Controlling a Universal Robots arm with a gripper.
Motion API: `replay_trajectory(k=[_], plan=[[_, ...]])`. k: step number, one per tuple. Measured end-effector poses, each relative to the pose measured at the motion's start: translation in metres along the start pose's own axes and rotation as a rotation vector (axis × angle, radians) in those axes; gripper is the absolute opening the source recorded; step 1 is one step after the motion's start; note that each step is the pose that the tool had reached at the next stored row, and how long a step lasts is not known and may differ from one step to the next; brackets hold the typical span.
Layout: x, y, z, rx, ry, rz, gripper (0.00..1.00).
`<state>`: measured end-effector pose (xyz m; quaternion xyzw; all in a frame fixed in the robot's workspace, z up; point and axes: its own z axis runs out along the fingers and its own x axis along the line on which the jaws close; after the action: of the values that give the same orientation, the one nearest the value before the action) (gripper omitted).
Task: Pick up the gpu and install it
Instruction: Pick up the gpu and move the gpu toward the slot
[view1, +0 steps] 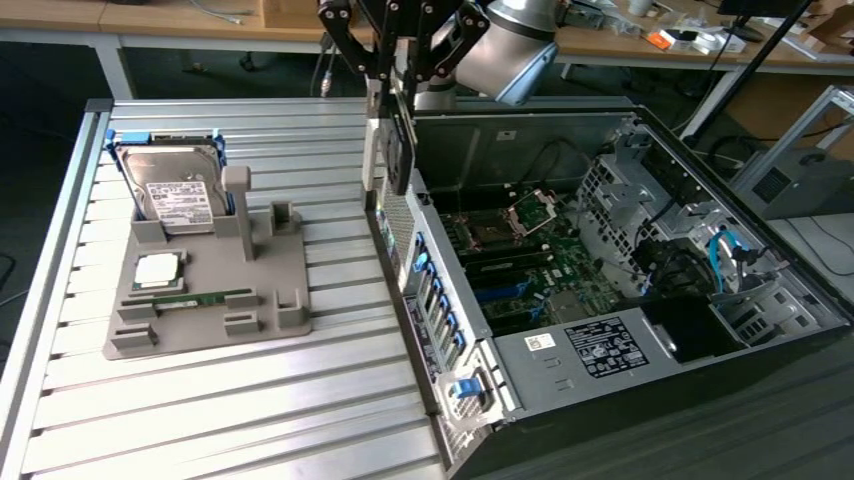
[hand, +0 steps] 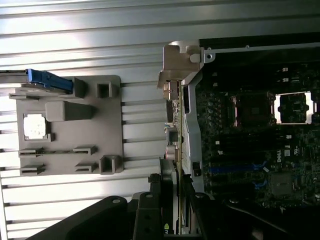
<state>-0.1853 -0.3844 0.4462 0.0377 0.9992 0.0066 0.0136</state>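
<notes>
Nearest the wrist camera, the gripper (hand: 172, 202) has its dark fingers (hand: 150, 212) part-way closed, clamped on either face of the gpu (hand: 176, 127). The card is seen edge-on, with its silvery bracket at the far end. In the exterior view the gripper (view1: 396, 80) holds the gpu (view1: 387, 150) upright at the open computer case's (view1: 747, 330) wall on the exterior view's left. The card is off the table (view1: 240, 420) and well apart from the grey fixture (view1: 287, 320).

Count:
- Fixture: one hard drive (view1: 174, 190) standing on edge, one processor chip (view1: 158, 268) and one green memory stick (view1: 194, 297).
- Motherboard: one processor socket (hand: 250, 107).

Writing: the hard drive's white label and a printed sticker (view1: 607, 345) inside the case both carry text, which cannot be read.
</notes>
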Motion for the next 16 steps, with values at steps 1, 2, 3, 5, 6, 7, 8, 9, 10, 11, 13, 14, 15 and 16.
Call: replay_trajectory(k=[1, 2, 3, 5, 6, 7, 8, 9, 10, 11, 13, 14, 15, 16], plan=[[-0.001, 0.0, 0.0002, -0.0001, 0.0, 0.0, 0.27], [-0.002, 0.0, 0.0002, 0.0, 0.0, 0.0, 0.27], [-0.003, 0.0, 0.0003, 0.0, 0.0, 0.0, 0.27], [-0.004, 0.0, 0.0005, -0.0001, 0.0, 0.0, 0.27], [-0.004, 0.0, 0.0005, 0.0, 0.0, 0.0, 0.27], [-0.005, 0.0, 0.0006, 0.0, 0.0, 0.0, 0.27], [-0.006, 0.0, 0.0007, 0.0, 0.0, 0.0, 0.27], [-0.006, 0.0, 0.0008, 0.0, 0.0001, 0.0, 0.27], [-0.007, 0.0, 0.0008, 0.0, 0.0, 0.0, 0.27], [-0.008, 0.0, 0.0009, 0.0, 0.0, 0.0, 0.27], [-0.009, 0.0, 0.0011, -0.0001, 0.0, 0.0, 0.27], [-0.01, 0.0, 0.0012, -0.0001, -0.0001, 0.0, 0.27], [-0.011, 0.0, 0.0013, 0.0, 0.0, 0.0, 0.27], [-0.012, 0.0, 0.0015, -0.0001, 0.0, 0.0, 0.27]])
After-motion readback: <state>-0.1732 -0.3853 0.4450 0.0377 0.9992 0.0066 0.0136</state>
